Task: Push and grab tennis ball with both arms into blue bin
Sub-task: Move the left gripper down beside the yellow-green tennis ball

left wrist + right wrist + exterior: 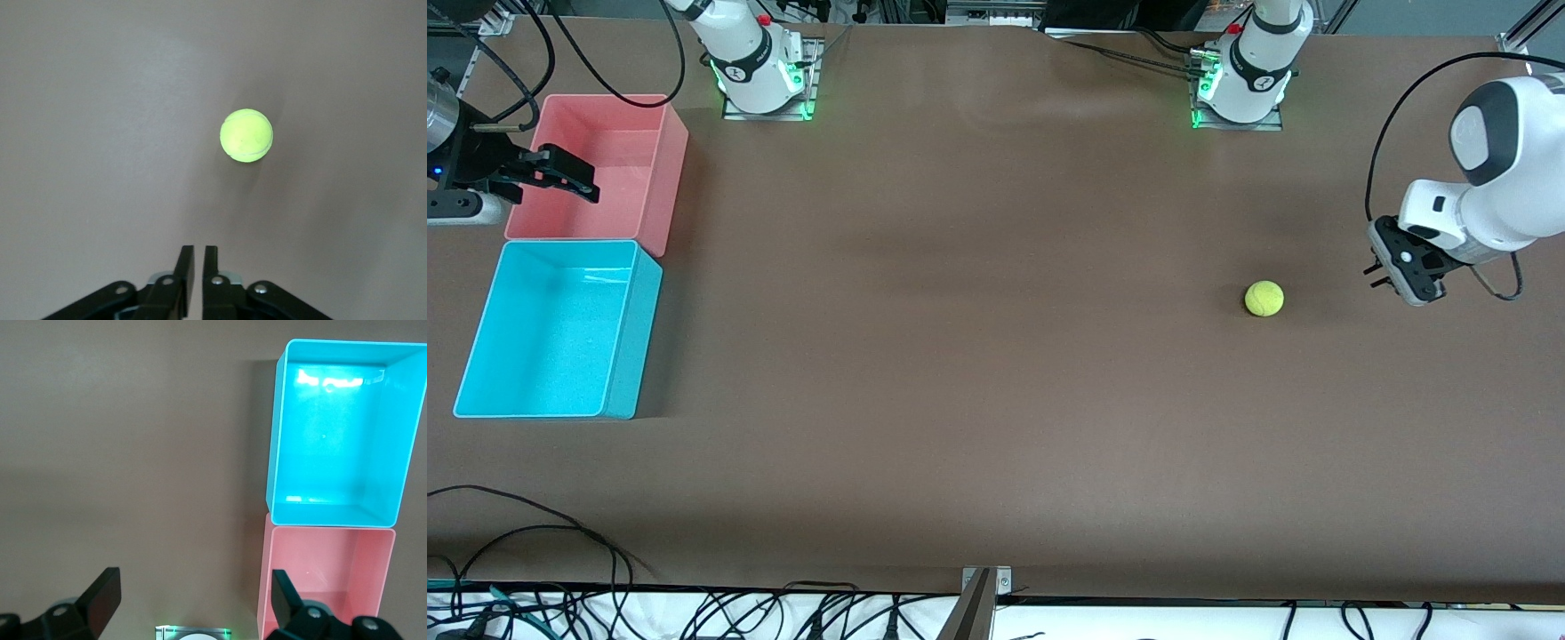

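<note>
While tennis ball (1264, 299) sits on counter (996, 373), left pincer (1376, 276) hangs nearly closed at its 3 o'clock, right pincer (569, 180) wide over pink bin (660, 169), blue bin (627, 329) w/ long axis 12-to-6.

The left tool (197, 257) hangs over the brown tabletop (87, 133) with its two black fingers (185, 263) drawn almost together, only a thin slit between them. The yellow-green tennis ball (246, 135) rests on the tabletop ahead of the fingertips, apart from them, slightly off their line.
</note>
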`<action>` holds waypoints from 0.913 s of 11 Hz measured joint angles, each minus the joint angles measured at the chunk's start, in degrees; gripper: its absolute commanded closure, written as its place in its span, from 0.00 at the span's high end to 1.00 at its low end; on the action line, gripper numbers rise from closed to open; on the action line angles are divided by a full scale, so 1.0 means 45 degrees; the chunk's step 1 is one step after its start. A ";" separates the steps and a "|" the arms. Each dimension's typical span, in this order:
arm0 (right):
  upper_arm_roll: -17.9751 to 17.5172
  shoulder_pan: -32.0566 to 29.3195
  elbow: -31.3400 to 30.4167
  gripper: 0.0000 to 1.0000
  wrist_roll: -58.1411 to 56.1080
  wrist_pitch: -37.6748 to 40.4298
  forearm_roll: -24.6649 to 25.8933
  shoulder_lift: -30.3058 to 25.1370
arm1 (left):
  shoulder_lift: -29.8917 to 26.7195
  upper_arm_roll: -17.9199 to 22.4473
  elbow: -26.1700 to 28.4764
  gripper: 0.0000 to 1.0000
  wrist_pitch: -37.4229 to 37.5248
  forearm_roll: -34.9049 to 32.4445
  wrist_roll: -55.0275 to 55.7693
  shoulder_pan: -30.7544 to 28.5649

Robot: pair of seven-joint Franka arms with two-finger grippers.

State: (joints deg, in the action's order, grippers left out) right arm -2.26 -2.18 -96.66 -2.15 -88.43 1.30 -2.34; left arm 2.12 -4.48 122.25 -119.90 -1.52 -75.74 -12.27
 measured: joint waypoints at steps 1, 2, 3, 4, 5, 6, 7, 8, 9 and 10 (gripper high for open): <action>0.0000 0.0000 0.0000 1.00 0.0000 0.0000 0.0000 0.0000 | 0.0032 -0.0002 0.0328 0.00 -0.0436 0.0001 -0.0890 0.0000; 0.0000 0.0000 0.0000 1.00 0.0000 0.0003 0.0000 0.0000 | 0.0108 0.0006 0.0597 0.00 -0.0726 0.0002 -0.1522 0.0000; 0.0000 0.0000 0.0000 1.00 0.0000 0.0004 0.0000 0.0000 | 0.0245 0.0010 0.0753 0.00 -0.0886 0.0002 -0.1840 0.0000; 0.0000 0.0000 0.0000 1.00 0.0000 0.0004 0.0000 0.0000 | 0.0412 0.0012 0.0812 0.00 -0.0996 0.0002 -0.2014 0.0000; 0.0001 0.0000 0.0000 1.00 0.0000 0.0004 0.0000 0.0000 | 0.0596 0.0012 0.0817 0.00 -0.1072 0.0002 -0.2108 0.0000; 0.0001 -0.0001 0.0000 1.00 0.0000 0.0004 0.0000 0.0000 | 0.0802 0.0013 0.0820 0.00 -0.1197 0.0002 -0.2242 0.0000; 0.0001 -0.0001 0.0000 1.00 0.0000 0.0004 0.0000 0.0000 | 0.1048 0.0013 0.0825 0.00 -0.1495 0.0002 -0.2318 0.0000; 0.0001 -0.0001 0.0000 1.00 0.0000 0.0005 0.0000 -0.0001 | 0.1324 0.0013 0.0829 0.00 -0.1784 0.0002 -0.2403 0.0000; 0.0001 -0.0001 0.0000 1.00 0.0000 0.0005 0.0000 -0.0001 | 0.1632 0.0012 0.0826 0.00 -0.1990 0.0002 -0.2663 0.0000; 0.0001 -0.0001 0.0000 1.00 0.0000 0.0009 0.0000 -0.0001 | 0.1946 0.0013 0.0826 0.00 -0.2329 0.0002 -0.3043 0.0000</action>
State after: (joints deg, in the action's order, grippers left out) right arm -2.25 -2.19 -96.66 -2.15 -88.39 1.30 -2.34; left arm 10.87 -4.42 125.97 -130.39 -1.51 -89.44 -12.27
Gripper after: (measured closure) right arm 0.000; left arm 0.991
